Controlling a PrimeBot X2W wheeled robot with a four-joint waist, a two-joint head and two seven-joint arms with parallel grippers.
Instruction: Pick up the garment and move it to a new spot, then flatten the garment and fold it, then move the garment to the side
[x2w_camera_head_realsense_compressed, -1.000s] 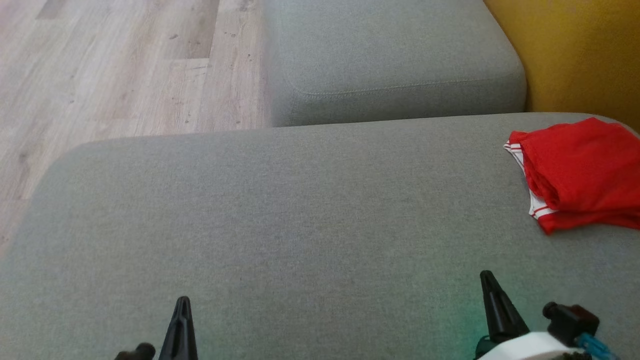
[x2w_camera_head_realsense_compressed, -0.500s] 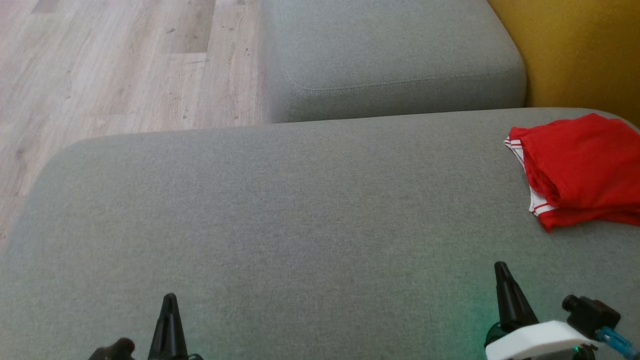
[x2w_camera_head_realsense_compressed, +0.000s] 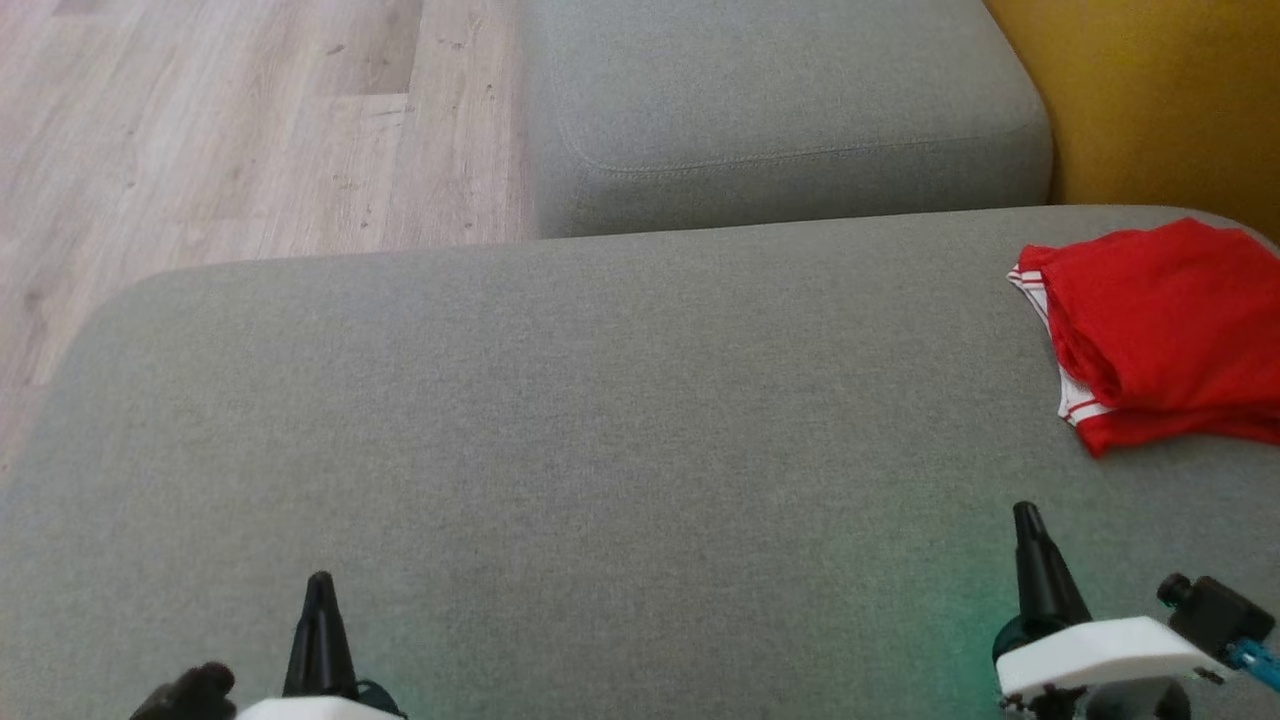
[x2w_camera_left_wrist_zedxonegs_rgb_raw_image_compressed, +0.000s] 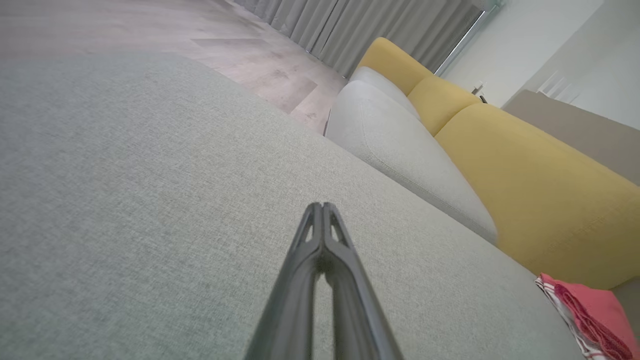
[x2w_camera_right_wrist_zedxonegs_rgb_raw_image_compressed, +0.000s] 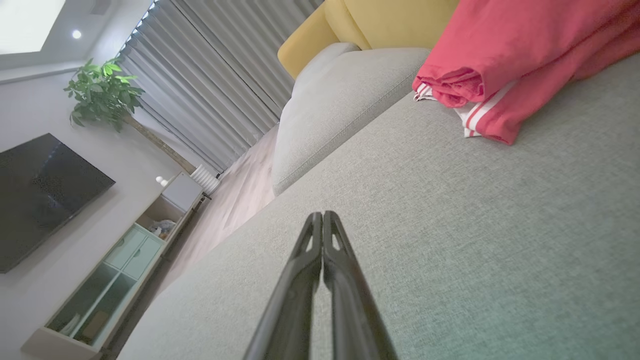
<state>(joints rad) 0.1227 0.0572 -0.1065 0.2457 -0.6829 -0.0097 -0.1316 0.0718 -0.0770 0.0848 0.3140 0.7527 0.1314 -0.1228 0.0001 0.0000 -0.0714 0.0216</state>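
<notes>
The garment (x2w_camera_head_realsense_compressed: 1160, 330) is red with white striped trim, folded into a small stack at the far right of the grey cushion (x2w_camera_head_realsense_compressed: 600, 420). It also shows in the left wrist view as the garment (x2w_camera_left_wrist_zedxonegs_rgb_raw_image_compressed: 595, 315) at the lower right and in the right wrist view as the garment (x2w_camera_right_wrist_zedxonegs_rgb_raw_image_compressed: 505, 65) at the upper right. My left gripper (x2w_camera_head_realsense_compressed: 320, 585) sits at the lower left, shut and empty, far from the cloth. My right gripper (x2w_camera_head_realsense_compressed: 1027, 515) is at the lower right, shut and empty, a short way in front of the garment. Both pairs of fingertips (x2w_camera_left_wrist_zedxonegs_rgb_raw_image_compressed: 322, 206) (x2w_camera_right_wrist_zedxonegs_rgb_raw_image_compressed: 322, 215) meet over bare cushion.
A second grey cushion (x2w_camera_head_realsense_compressed: 780, 110) lies beyond the near one. Yellow sofa backing (x2w_camera_head_realsense_compressed: 1160, 100) rises at the upper right. Wooden floor (x2w_camera_head_realsense_compressed: 200, 130) lies to the upper left. The right wrist view shows a TV (x2w_camera_right_wrist_zedxonegs_rgb_raw_image_compressed: 40, 195), a low cabinet (x2w_camera_right_wrist_zedxonegs_rgb_raw_image_compressed: 115, 270), a plant (x2w_camera_right_wrist_zedxonegs_rgb_raw_image_compressed: 100, 92) and curtains (x2w_camera_right_wrist_zedxonegs_rgb_raw_image_compressed: 215, 85).
The head view has shifted slightly, so the scene sits a little higher in the picture. Both grippers stay shut; the right one shows a bit higher and further right. The garment lies unmoved.
</notes>
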